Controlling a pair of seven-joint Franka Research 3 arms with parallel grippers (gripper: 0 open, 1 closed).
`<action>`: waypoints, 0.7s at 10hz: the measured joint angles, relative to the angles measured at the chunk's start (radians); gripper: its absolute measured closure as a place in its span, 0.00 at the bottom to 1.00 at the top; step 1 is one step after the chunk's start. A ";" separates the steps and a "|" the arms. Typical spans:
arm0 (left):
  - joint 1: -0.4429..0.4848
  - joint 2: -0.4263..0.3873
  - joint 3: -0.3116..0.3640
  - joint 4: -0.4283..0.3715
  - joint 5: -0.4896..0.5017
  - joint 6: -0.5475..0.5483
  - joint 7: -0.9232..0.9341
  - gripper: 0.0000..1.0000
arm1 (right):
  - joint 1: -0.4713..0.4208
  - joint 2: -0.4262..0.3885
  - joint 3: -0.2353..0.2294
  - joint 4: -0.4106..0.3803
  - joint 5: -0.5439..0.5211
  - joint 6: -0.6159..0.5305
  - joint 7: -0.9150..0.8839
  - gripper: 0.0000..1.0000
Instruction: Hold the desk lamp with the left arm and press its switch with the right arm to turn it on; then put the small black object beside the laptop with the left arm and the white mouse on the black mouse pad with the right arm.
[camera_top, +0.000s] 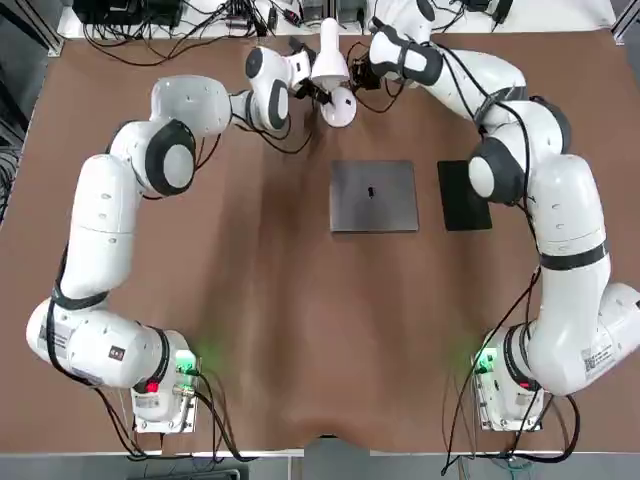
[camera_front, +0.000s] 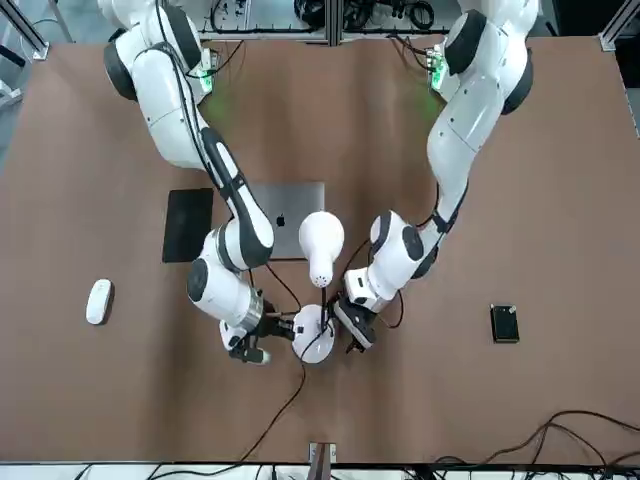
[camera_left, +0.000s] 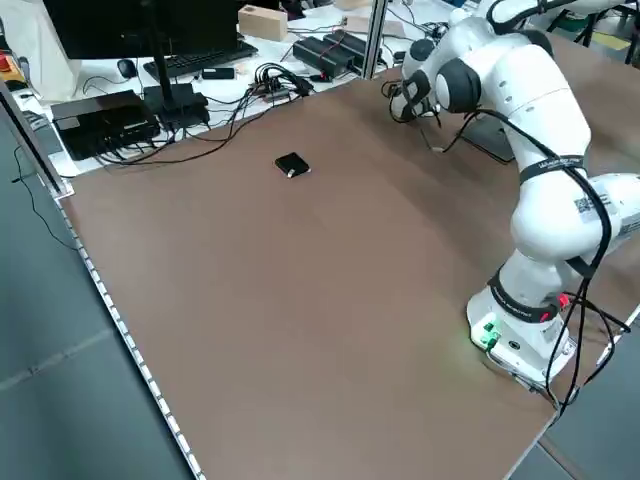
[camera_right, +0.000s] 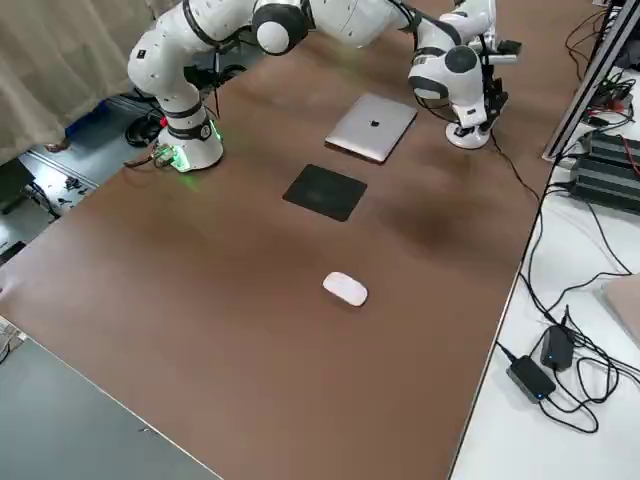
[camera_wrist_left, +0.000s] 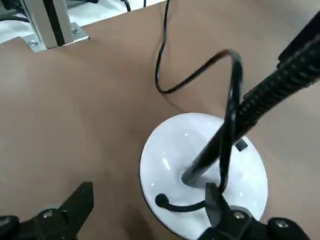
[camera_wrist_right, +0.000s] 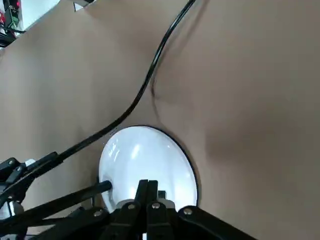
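The left wrist view shows the left gripper (camera_wrist_left: 150, 197) open, one finger over the white base of the lamp (camera_wrist_left: 202, 172); the right wrist view shows the right gripper (camera_wrist_right: 147, 187) closed at the base. The top view hides two items:

- Mouse (camera_front: 99, 301): on the table (camera_front: 420, 400), beyond the right arm, apart from the mouse pad (camera_front: 187, 226).
- Black object (camera_front: 504, 323): on the table, left-arm side, apart from the laptop (camera_front: 287, 212).
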 joint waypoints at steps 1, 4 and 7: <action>-0.003 0.000 0.000 0.001 0.000 0.003 0.001 0.05 | 0.007 0.003 0.000 0.000 0.000 -0.002 0.000 0.99; -0.006 0.002 0.000 0.001 0.000 0.009 0.001 0.10 | 0.019 0.023 0.000 0.000 0.000 -0.001 0.001 0.99; -0.019 0.006 0.000 0.001 0.000 0.017 0.002 0.18 | 0.020 0.026 0.000 0.000 0.000 -0.002 0.001 0.99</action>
